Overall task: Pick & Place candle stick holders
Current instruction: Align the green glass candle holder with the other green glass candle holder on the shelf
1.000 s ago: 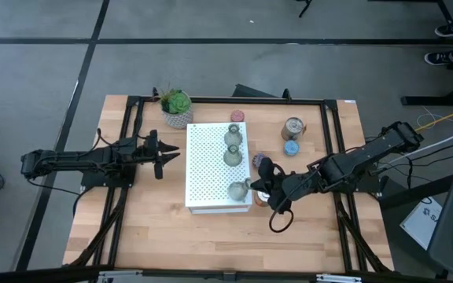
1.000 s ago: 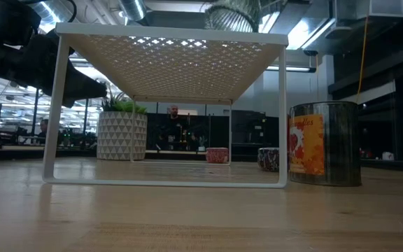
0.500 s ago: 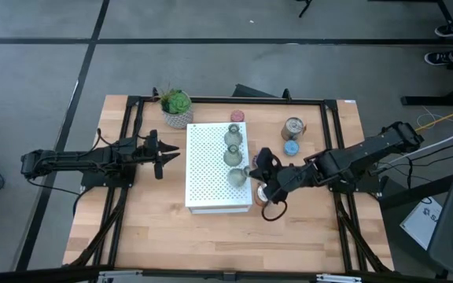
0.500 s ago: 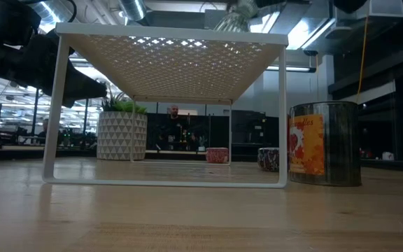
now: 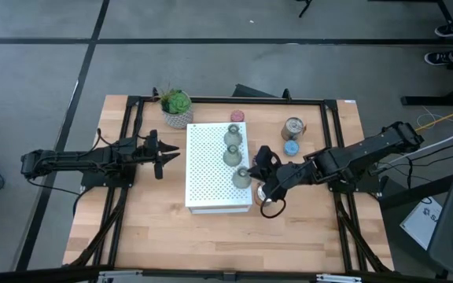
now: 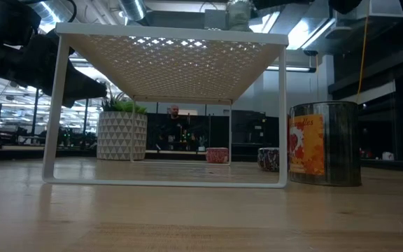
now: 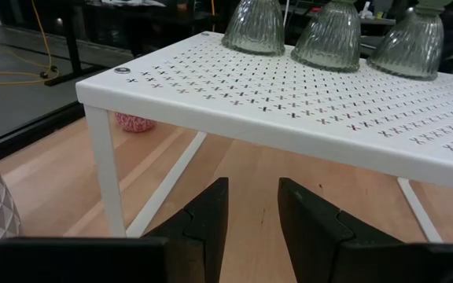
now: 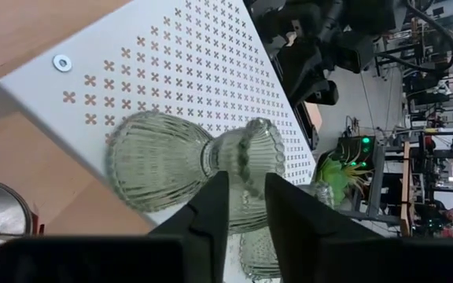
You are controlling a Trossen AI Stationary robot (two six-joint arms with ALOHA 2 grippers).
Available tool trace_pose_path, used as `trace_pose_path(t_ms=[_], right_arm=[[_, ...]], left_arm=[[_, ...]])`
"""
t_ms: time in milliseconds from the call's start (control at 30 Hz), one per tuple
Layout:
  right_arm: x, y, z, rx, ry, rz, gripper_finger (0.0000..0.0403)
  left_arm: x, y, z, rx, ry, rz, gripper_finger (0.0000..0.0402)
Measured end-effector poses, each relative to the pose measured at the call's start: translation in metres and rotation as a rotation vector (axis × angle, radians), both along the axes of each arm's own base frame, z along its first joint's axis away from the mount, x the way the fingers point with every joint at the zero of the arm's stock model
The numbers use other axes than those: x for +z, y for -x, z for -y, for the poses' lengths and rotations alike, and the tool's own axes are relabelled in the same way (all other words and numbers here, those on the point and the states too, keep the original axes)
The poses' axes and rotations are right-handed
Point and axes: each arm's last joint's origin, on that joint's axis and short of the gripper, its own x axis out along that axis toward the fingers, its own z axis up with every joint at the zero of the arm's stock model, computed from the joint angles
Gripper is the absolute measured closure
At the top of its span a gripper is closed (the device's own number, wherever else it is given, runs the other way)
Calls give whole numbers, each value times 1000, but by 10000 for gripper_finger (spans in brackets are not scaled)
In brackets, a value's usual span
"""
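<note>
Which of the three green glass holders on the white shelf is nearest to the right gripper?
The olive-green holder nearest the shelf's front edge, last in the row on the white perforated shelf. The right gripper is right beside it; the other two stand farther back.

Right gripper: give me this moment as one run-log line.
right gripper: jaws open, just off top of third green glass holder on white perforated shelf | left gripper: waiting beside shelf, open

Two dark, jointed arms, black cables
</note>
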Motion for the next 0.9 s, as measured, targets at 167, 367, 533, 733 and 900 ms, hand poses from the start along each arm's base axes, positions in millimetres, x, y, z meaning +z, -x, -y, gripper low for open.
trace_pose_path(t_ms=[167,367,533,733,900], right_arm=[[2,-1,-1,0,-9,23,292],[6,-4,-3,12,-86,78,293],[13,9,-11,-33,-219,94,293],[11,30,-17,-215,-478,26,293],[-12,27,-14,-324,-580,29,293]], left_arm=[[0,0,0,0,0,0,294],[0,0,0,0,0,0,294],[0,0,0,0,0,0,294],[0,0,0,0,0,0,294],[0,0,0,0,0,0,294]])
